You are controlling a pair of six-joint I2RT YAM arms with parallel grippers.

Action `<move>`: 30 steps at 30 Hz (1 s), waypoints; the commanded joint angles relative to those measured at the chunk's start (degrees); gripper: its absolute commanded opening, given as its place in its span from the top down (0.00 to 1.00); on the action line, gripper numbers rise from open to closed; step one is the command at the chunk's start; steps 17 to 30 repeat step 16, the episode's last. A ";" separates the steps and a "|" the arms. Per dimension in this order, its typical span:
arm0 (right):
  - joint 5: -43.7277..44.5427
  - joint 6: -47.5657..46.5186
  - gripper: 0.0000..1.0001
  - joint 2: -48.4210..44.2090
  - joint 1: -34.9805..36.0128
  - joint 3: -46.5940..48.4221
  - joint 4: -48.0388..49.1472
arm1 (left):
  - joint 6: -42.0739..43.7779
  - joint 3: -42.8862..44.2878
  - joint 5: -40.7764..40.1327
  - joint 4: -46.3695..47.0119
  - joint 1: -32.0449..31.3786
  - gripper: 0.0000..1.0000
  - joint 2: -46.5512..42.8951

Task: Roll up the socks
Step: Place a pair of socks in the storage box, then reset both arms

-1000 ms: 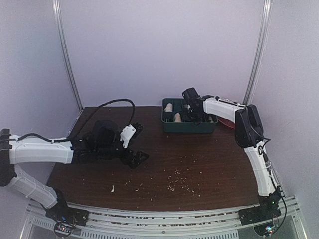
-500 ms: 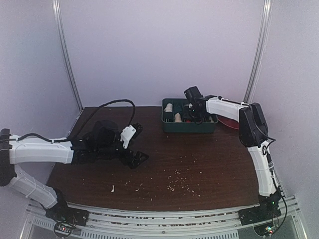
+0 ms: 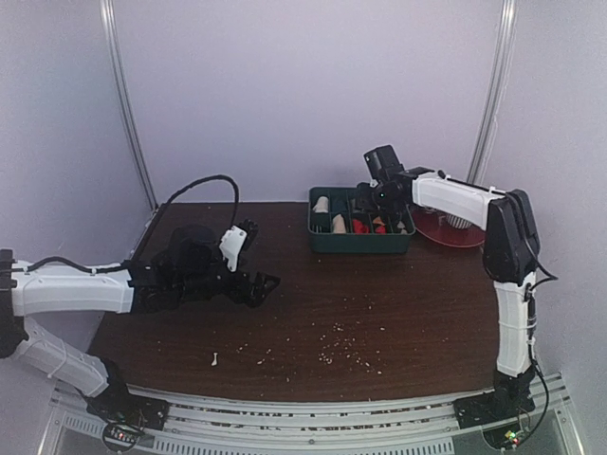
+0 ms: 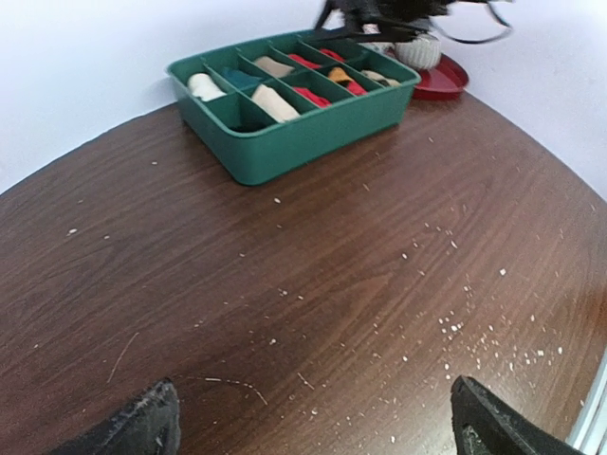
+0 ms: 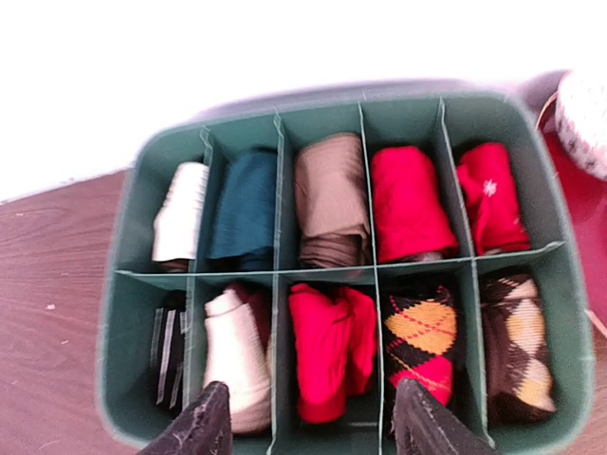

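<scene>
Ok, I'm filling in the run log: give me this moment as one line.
left gripper: open, over table | right gripper: open, above green tray | argyle sock, red sock: in neighbouring tray compartments

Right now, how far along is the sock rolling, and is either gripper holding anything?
Looks nearly finished. Done: the black argyle sock and the red sock sit rolled in neighbouring compartments of the green bin, every compartment filled. In hand: nothing; the right gripper hangs open above the bin, the left gripper open over the table. Left: no loose sock shows, so probably only pulling back.
</scene>
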 commanded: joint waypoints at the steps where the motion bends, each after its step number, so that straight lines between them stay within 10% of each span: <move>1: 1.93 -3.09 0.40 -7.62 1.12 -4.97 2.23 | -5.43 -0.63 -6.60 2.68 0.36 0.02 -2.18; 10: 6.78 -9.32 0.29 -28.61 1.70 -27.02 9.03 | -6.06 -1.91 -11.80 2.81 0.37 0.02 -4.57; 15: 7.64 -13.42 0.00 -38.24 1.64 -36.44 10.39 | -7.04 -2.13 -14.70 2.23 0.38 0.02 -5.68; 30: 7.59 -13.94 0.00 -39.92 1.59 -38.04 10.68 | -6.94 -1.92 -15.62 1.73 0.38 0.02 -5.76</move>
